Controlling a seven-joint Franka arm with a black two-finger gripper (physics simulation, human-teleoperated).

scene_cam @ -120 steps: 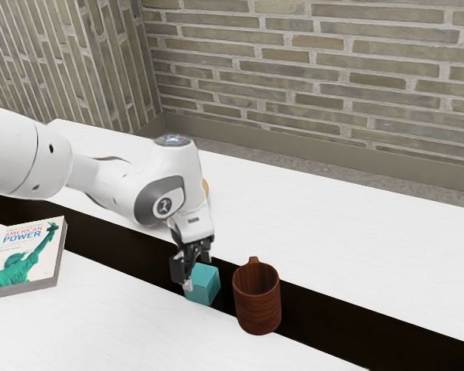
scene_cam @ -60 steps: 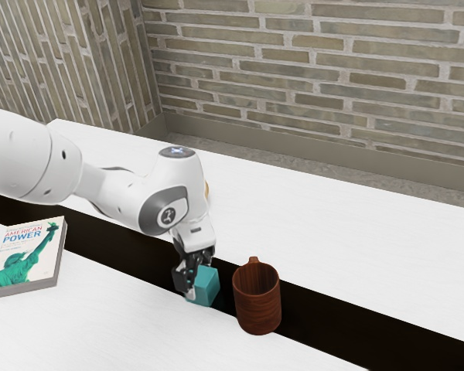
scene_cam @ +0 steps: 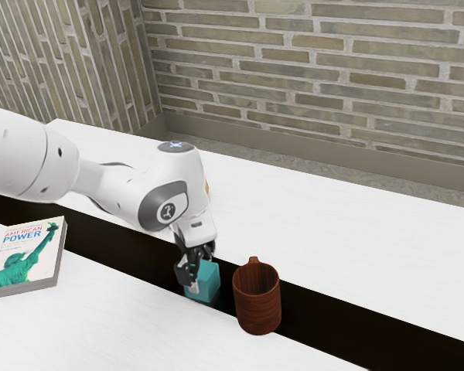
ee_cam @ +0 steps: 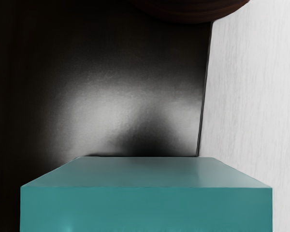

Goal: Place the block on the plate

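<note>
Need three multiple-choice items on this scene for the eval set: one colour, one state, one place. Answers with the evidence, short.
1. What colour is the block?
A) Red
B) Teal
C) Yellow

2. How is the mug standing?
A) On its side
B) Upside down
C) Upright

3. Where is the book?
A) Near the exterior view's left edge
B) Between the block and the mug
C) Inside the mug

Key:
1. B: its faces are teal in both the exterior and wrist views.
2. C: its open top faces up in the exterior view.
3. A: its cover, reading "AMERICAN POWER", shows near that edge.
</note>
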